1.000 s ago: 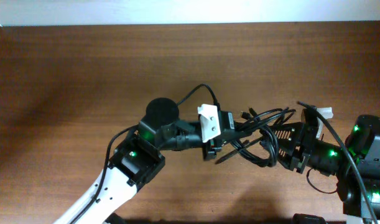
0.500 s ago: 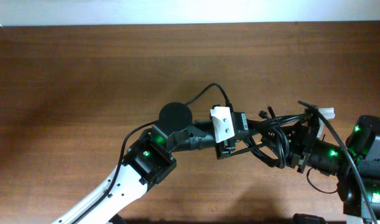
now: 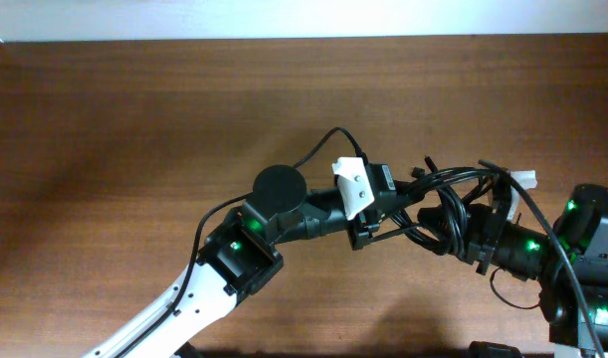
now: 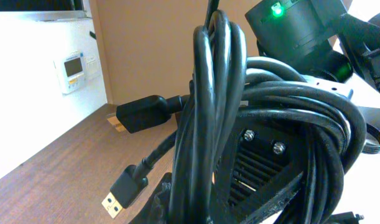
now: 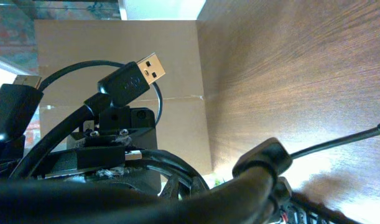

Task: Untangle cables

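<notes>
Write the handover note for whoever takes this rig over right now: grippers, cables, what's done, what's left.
Grippers: the left gripper is shut, clamped in the cables. The right gripper is shut on the same bundle from the opposite side.
Cables: one knotted black bundle, held between the two grippers above the table. Two USB plugs stick out from its side.
Done: bundle gripped from both sides.
Left: all the untangling; the cords are not yet separated.

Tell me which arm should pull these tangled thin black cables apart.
Probably left. The left gripper and right gripper are both shut on the thin black cables, but the left arm has more brown wooden table behind it to pull across.
</notes>
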Robot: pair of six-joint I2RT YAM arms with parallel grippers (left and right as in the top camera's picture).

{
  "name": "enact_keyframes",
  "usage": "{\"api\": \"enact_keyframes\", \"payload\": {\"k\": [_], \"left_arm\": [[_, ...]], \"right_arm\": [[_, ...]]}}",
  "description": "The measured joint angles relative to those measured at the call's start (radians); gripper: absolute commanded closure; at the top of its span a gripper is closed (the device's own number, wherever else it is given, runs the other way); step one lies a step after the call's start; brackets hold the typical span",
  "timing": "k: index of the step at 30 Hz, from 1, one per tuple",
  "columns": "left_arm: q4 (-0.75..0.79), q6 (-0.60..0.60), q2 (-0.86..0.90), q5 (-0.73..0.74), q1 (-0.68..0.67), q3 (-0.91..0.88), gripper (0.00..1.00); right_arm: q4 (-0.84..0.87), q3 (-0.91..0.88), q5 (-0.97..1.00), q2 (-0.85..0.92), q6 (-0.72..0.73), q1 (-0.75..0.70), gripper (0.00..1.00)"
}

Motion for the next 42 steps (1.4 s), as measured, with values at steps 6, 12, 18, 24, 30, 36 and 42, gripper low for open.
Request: {"api": "enact_keyframes", "payload": {"k": [6, 12, 18, 24, 30, 36, 42], "left_arm": [[-0.013, -0.066, 0.01, 0.013, 0.0, 0.0, 1.0], [-0.15, -0.105, 0.006, 0.031, 0.002, -0.006, 1.0], [-0.297, -0.116, -0.081, 0.039, 0.001, -0.006, 1.0], [-0.469, -0.095, -0.142, 0.038, 0.001, -0.009, 1.0], [-0.639, -0.093, -0.162, 0.047, 0.001, -0.009, 1.0], [-0.813, -0.093, -0.164, 0.054, 0.001, -0.007, 1.0], [-0.873, -0.042, -0.164, 0.118, 0.001, -0.005, 1.0]], "right_arm": [[-0.059, 0.011, 0.107, -0.004, -0.075, 0.004, 0.96], [-0.197, 0.016, 0.393, -0.009, -0.161, 0.005, 0.96], [-0.3, 0.018, 0.703, -0.005, -0.212, 0.011, 0.96], [-0.325, 0.018, 0.815, -0.005, -0.254, 0.014, 0.96], [-0.328, 0.018, 0.891, -0.005, -0.256, 0.018, 0.96], [-0.285, 0.018, 0.933, -0.005, -0.26, 0.024, 0.96], [-0.272, 0.018, 0.985, -0.005, -0.264, 0.03, 0.95]]}}
